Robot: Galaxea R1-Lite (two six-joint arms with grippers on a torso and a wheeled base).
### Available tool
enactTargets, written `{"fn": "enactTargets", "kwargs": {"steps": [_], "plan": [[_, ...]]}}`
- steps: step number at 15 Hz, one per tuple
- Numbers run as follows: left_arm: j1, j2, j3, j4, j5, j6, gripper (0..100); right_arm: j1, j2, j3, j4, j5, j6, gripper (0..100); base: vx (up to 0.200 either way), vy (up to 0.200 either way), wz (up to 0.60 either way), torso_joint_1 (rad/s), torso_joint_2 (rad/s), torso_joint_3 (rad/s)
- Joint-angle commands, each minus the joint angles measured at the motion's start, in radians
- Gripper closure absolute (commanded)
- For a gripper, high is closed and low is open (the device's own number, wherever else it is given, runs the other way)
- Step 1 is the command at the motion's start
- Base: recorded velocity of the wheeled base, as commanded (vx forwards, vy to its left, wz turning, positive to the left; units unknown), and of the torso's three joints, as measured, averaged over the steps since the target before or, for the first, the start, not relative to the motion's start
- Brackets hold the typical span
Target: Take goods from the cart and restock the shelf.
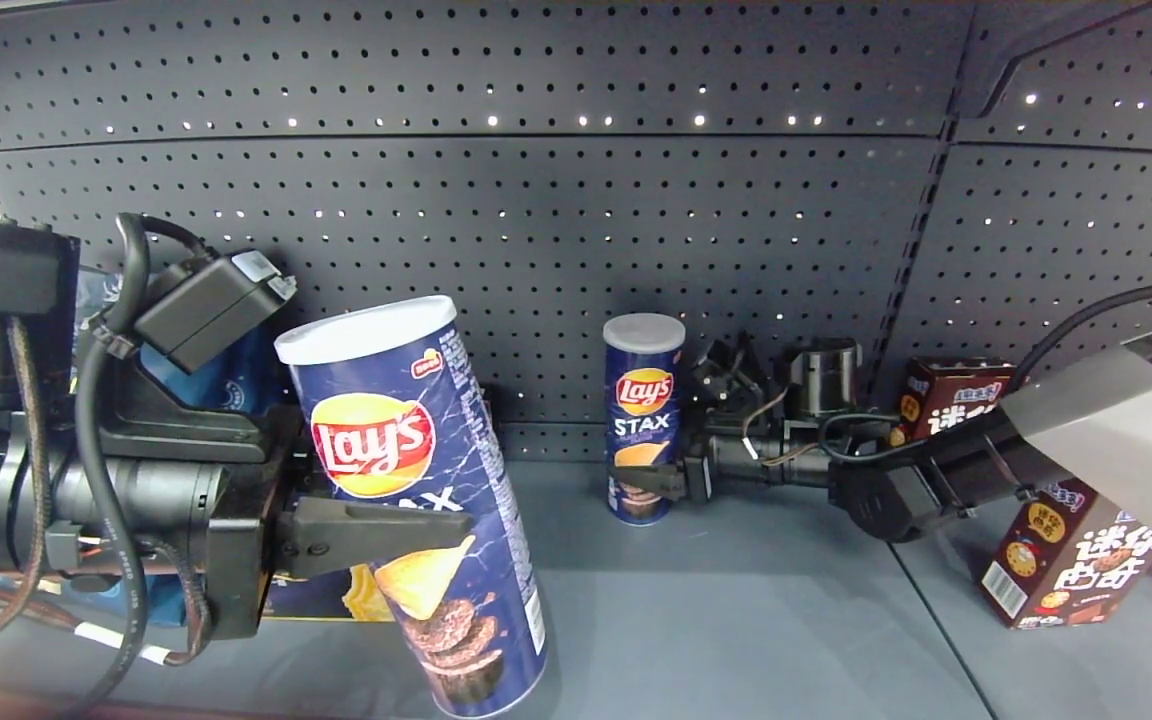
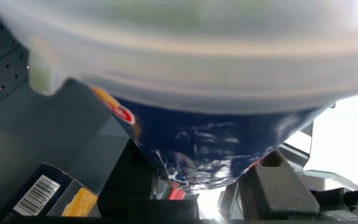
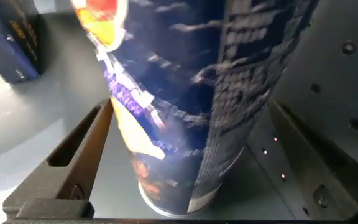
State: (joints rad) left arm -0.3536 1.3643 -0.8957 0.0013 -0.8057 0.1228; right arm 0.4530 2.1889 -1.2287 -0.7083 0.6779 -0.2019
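A tall blue chip can with a white lid hangs tilted over the front left of the grey shelf. My left gripper is shut on its middle, and from the left wrist view the lid and blue body loom between the fingers. A second blue chip can stands upright near the pegboard at the shelf's back. My right gripper reaches in from the right and is open around that can's lower part. The right wrist view has the can between the fingers, its base on the shelf.
Brown snack boxes stand at the right, one in front and one at the back. Blue packs sit behind my left arm, and a flat box lies under the left gripper. The pegboard wall closes the back.
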Motion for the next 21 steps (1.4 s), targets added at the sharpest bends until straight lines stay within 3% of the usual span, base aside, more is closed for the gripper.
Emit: {"fn": "enactTargets", "kwargs": {"steps": [1, 3, 4, 9, 21], "plan": [[-0.001, -0.001, 0.001, 0.0, 0.0, 0.0, 100, 0.001, 0.018, -0.028, 0.0, 0.002, 0.001, 0, 0.0, 0.0, 0.0, 0.0, 0.0, 0.0], [-0.001, 0.001, 0.005, 0.0, 0.0, 0.0, 100, 0.001, 0.031, -0.032, -0.013, 0.015, 0.001, 0, 0.0, 0.0, 0.0, 0.0, 0.0, 0.0], [-0.001, -0.001, 0.006, -0.001, 0.0, 0.0, 100, 0.003, 0.037, -0.028, -0.03, 0.008, 0.004, 100, 0.0, 0.0, 0.0, 0.0, 0.0, 0.0], [0.001, -0.005, 0.011, 0.0, 0.0, 0.0, 100, 0.027, 0.003, 0.002, -0.033, 0.006, 0.009, 100, 0.0, 0.0, 0.0, 0.0, 0.0, 0.0], [-0.001, -0.007, 0.008, 0.0, 0.0, 0.0, 100, 0.038, -0.201, 0.255, -0.106, -0.035, 0.012, 100, 0.0, 0.0, 0.0, 0.0, 0.0, 0.0]]}}
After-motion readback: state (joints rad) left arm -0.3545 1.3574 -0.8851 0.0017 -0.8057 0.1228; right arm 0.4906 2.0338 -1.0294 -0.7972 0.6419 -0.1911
